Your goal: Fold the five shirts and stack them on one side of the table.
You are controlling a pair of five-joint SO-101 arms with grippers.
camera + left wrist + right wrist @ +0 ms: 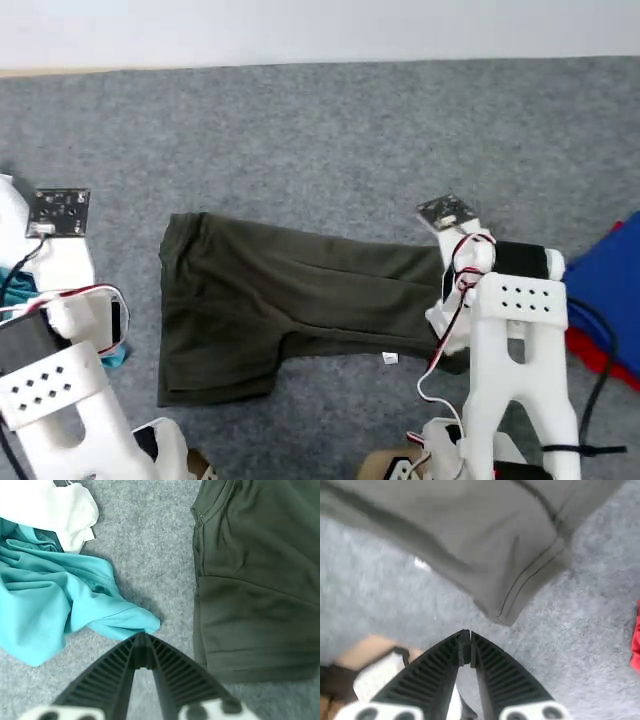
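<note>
Olive shirt mid-fold, both grippers empty

The olive shirt (290,300) lies flat across the middle of the high view on the grey table (350,130). It looks only partly folded, so you seem to be on the first of the five. Your left gripper (143,636) has its jaws together on nothing, between the shirt's left edge and the teal shirt (45,610). Your right gripper (465,633) is likewise pressed together and empty, just short of the shirt's right corner. Next, you probably need to part those jaws, pinch that corner and carry it leftward. A white shirt (50,505) waits at upper left, and blue (605,290) and red (600,355) ones at the right edge.
</note>
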